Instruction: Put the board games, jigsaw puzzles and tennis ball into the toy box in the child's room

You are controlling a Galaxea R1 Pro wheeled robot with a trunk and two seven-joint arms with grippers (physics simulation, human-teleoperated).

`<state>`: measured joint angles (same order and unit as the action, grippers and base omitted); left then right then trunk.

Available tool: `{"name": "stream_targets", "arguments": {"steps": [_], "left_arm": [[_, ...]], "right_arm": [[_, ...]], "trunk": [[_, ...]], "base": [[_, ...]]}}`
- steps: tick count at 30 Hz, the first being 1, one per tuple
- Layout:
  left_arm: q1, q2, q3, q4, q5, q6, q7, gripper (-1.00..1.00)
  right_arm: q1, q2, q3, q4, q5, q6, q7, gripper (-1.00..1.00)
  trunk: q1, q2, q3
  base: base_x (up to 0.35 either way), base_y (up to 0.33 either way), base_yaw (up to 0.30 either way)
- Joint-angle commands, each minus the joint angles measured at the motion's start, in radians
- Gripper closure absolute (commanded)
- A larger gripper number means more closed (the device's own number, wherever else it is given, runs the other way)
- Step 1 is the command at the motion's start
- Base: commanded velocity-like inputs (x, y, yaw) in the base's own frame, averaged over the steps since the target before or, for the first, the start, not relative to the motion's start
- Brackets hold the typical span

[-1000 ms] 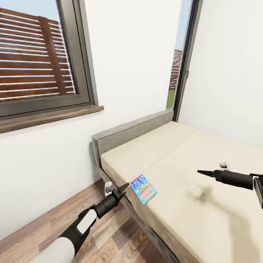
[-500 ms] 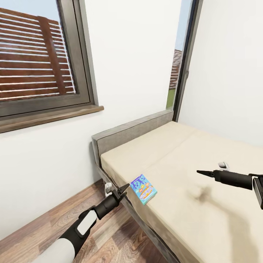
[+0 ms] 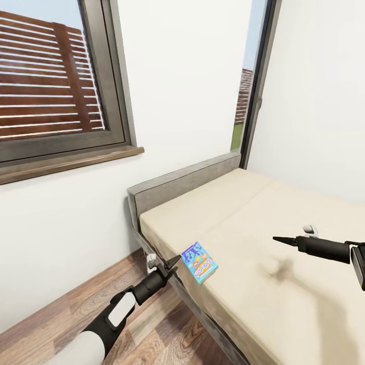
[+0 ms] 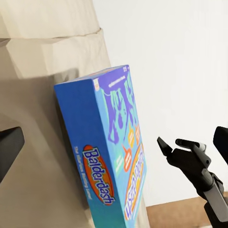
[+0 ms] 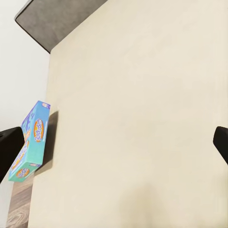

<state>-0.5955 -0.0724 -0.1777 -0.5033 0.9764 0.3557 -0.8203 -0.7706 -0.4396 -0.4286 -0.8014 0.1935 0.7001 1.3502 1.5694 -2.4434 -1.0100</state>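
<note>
1. Blue game box (image 3: pixel 199 262) lies flat on the beige bed (image 3: pixel 284 263), near its left edge. Blue letters on its side spell "Balderdash" (image 4: pixel 99 175).
2. Left gripper (image 3: pixel 171 263) sits just left of the box, jaws spread apart and holding nothing.
3. Right gripper (image 3: pixel 282 240) hangs over the bed, well right of the box. I cannot tell whether its jaws are apart or together.

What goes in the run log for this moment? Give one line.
stage: approach | left tool: open beside blue game box at bed edge | right tool: above bed, empty
</note>
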Motion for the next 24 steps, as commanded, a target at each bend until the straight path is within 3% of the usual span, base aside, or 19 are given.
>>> {"name": "stream_targets", "arguments": {"steps": [1, 24], "left_arm": [[0.0, 0.0, -0.003, 0.0, 0.01, 0.009, -0.002, -1.0], [0.003, -0.014, -0.005, 0.003, 0.007, 0.009, 0.0, -1.0]], "right_arm": [[-0.001, 0.001, -0.004, -0.001, 0.01, 0.009, 0.009, -1.0], [-0.001, 0.001, -0.004, -0.001, 0.011, 0.009, 0.009, -1.0]], "trunk": [[0.0, 0.0, -0.001], [0.0, 0.0, -0.001]], "base": [[0.0, 0.0, 0.0], [0.0, 0.0, 0.0]]}}
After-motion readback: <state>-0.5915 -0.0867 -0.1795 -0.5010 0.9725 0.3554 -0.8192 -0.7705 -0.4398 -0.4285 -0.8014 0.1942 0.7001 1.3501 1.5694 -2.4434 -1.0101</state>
